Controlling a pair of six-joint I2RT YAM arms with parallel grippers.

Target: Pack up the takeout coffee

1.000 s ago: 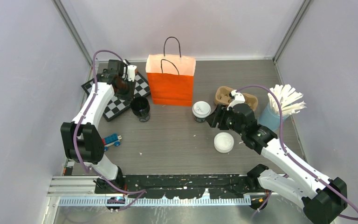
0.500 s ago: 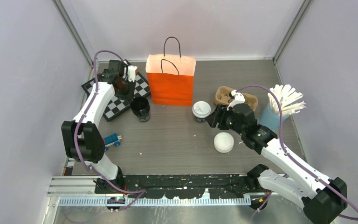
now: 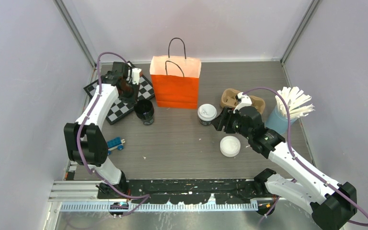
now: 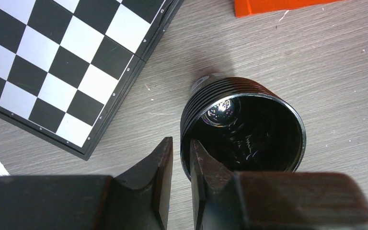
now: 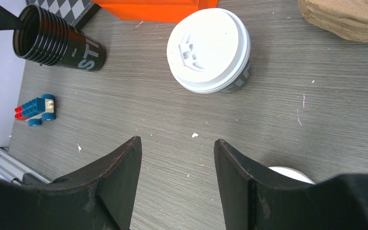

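The takeout coffee [image 3: 207, 113] stands upright on the table [image 3: 177, 143], just off the near right corner of the orange bag [image 3: 175, 86]. Its white sip lid is on, and the cup does not touch the bag. The right tool [image 3: 219, 122] hovers to the right of the bag, just beside the coffee on its far side from the bag. Its 2 fingers are spread wide with nothing between them, and the right wrist view shows the cup beyond the gap. A flat white disc [image 3: 230, 145] lies on the same side of the bag, nearer the arms. A brown cup carrier [image 3: 242, 100] sits to the bag's right. A black cup [image 3: 144, 111] stands at the bag's near left corner. The left tool [image 3: 127, 91] hangs left of the bag over a checkerboard [image 3: 116, 111]. Its fingers are pressed almost together, with only a slit between them, and are closing on the black cup's rim.
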